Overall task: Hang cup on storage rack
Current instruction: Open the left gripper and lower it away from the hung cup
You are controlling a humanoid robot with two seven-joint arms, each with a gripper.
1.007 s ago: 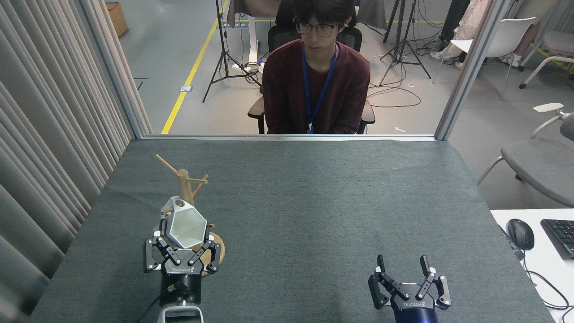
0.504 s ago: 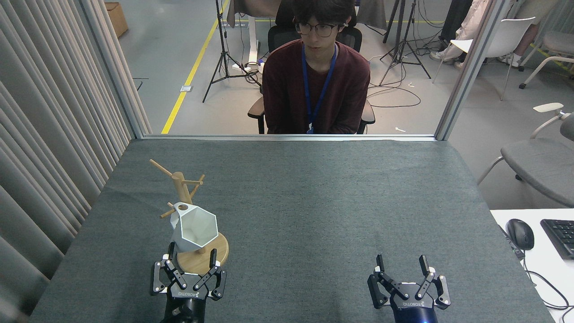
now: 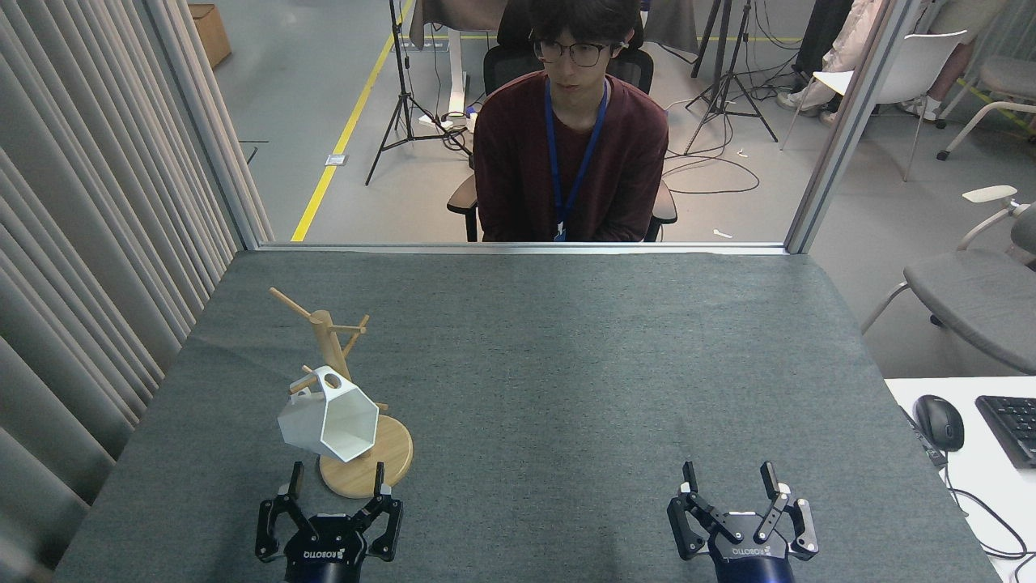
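The white faceted cup (image 3: 330, 417) hangs tilted on a lower peg of the wooden storage rack (image 3: 328, 340), the peg passing through the hole in its tab handle, its open hexagonal rim facing me. The rack's round disc base (image 3: 388, 461) rests on the grey mat at the left. My left gripper (image 3: 336, 479) is open just in front of the base, below the cup and apart from it, with nothing between its fingers. My right gripper (image 3: 728, 478) is open near the front right, holding nothing.
A person (image 3: 571, 138) sits on a chair behind the table's far edge. Beige curtains (image 3: 89, 243) line the left side. At the right stands a white desk with a mouse (image 3: 939, 421) and a keyboard (image 3: 1012, 425).
My left gripper let go of the cup and drew back toward me. The cup now hangs on the peg by itself and has swung to tilt leftward. The right gripper stayed put.
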